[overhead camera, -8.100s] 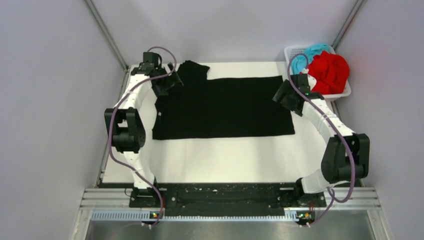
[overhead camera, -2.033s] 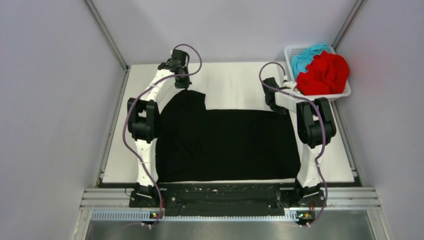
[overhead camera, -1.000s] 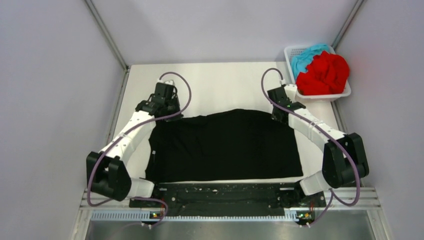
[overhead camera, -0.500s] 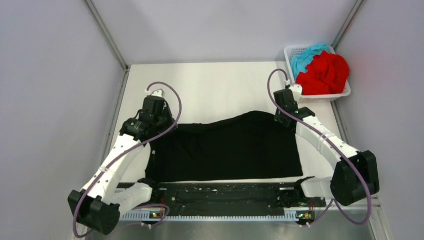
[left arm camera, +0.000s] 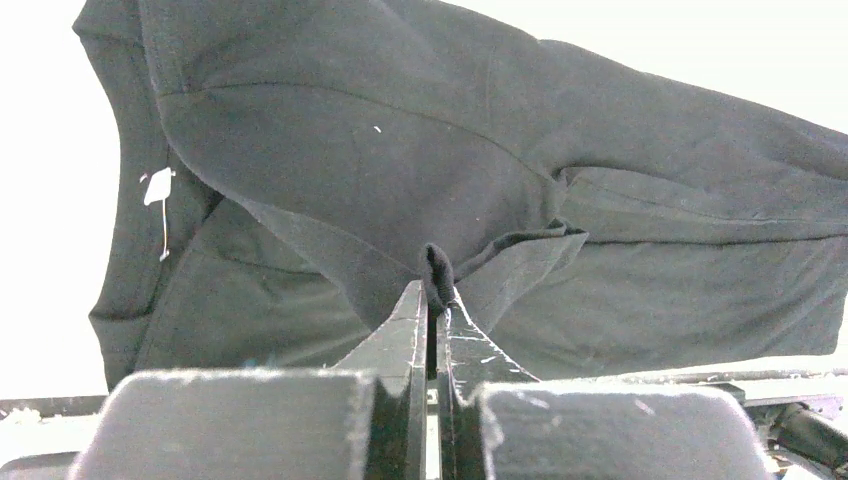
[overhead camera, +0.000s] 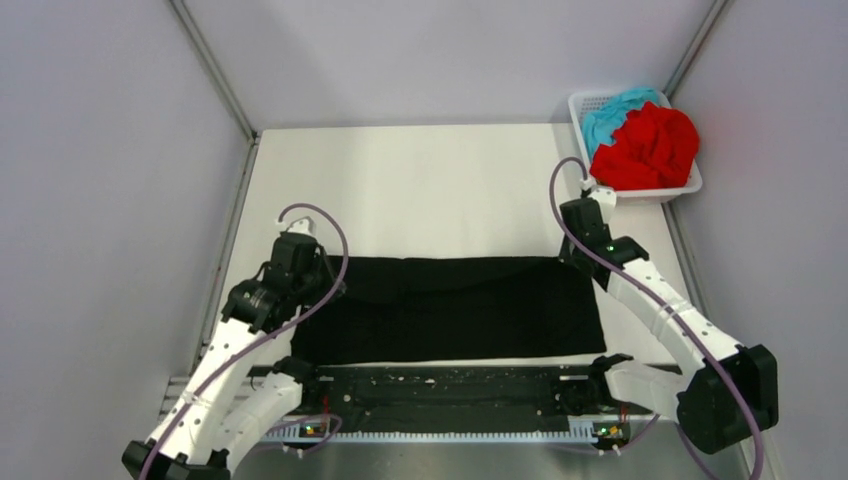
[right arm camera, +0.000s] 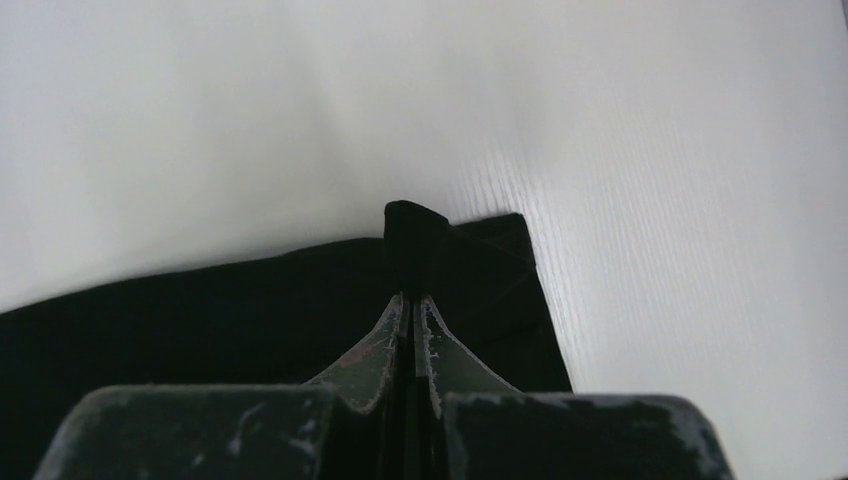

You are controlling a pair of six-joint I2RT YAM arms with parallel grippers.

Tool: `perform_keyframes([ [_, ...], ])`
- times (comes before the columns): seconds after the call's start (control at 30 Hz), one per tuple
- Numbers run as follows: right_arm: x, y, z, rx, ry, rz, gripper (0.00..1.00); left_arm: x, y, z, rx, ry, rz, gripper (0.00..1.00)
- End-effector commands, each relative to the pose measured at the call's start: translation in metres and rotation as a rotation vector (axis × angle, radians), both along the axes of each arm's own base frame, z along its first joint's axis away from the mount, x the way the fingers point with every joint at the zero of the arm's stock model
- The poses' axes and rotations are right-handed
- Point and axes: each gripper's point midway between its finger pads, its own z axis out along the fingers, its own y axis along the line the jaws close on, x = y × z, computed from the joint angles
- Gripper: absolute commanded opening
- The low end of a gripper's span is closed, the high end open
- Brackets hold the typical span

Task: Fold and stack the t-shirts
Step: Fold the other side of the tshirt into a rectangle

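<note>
Far edge of black shirt is pinched only at the right end, left gripper and right gripper clamped on cloth. Long axis runs jaw to jaw; rest lies below, nearward.

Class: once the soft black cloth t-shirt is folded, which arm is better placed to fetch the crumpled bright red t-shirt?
Probably right. The right gripper, pinching the black t-shirt, is nearest the white plastic mesh basket holding the red t-shirt; the left gripper grips its opposite end.
</note>
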Motion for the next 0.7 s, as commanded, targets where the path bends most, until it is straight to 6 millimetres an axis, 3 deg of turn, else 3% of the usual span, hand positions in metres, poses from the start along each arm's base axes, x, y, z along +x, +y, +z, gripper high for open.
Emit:
perform_keyframes([
  [0.0, -0.014, -0.004, -0.002, -0.002, 0.015, -0.014, 0.0, -0.014, 0.006, -0.008, -0.024, 0.016, 0.056, 0.0],
  [0.2, -0.023, -0.011, -0.022, -0.022, 0.065, -0.048, 0.02, -0.028, 0.004, -0.029, -0.074, 0.079, 0.107, 0.0],
  [0.27, -0.028, -0.013, -0.031, -0.023, 0.093, -0.074, 0.1, -0.037, 0.009, -0.036, -0.069, 0.13, 0.16, 0.0],
  [0.33, -0.035, -0.015, -0.041, -0.02, 0.119, -0.102, 0.3, -0.046, 0.007, -0.04, -0.098, 0.174, 0.181, 0.03],
  [0.43, -0.048, -0.027, -0.049, -0.048, 0.148, -0.182, 0.36, -0.067, 0.011, -0.05, -0.118, 0.251, 0.244, 0.15],
  [0.57, -0.057, -0.045, -0.042, -0.096, 0.132, -0.274, 0.57, -0.078, 0.015, -0.05, -0.155, 0.228, 0.273, 0.5],
  [0.67, -0.052, -0.043, -0.031, -0.07, 0.087, -0.281, 0.79, -0.068, -0.007, -0.028, -0.262, 0.139, 0.162, 0.8],
])
